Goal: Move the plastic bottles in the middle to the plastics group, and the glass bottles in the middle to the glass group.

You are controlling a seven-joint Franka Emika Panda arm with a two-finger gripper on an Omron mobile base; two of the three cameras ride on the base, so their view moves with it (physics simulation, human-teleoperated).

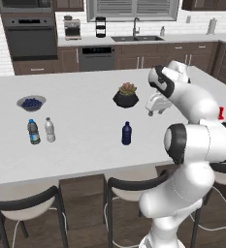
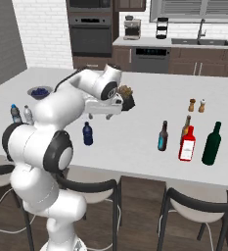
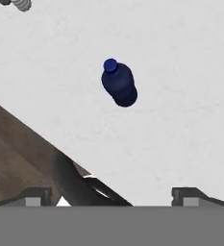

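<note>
navy bottle [image 1: 126, 133] stands alone mid-counter, well apart from the plastics pair [image 1: 40, 131], unmoved. gripper [image 1: 156, 107] hovers above the counter, fingers spread, holding nothing. red bottle [image 2: 187, 143] and teal-label bottle [image 2: 163, 136] sit near the green bottle [image 2: 212, 144].

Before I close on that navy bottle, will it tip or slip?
The navy bottle stands upright, alone, on the smooth white counter; a high nudge would probably tip it. Its rounded, glossy body may slip, so grip mid-body. It looks small and likely light. The gripper is open.
</note>
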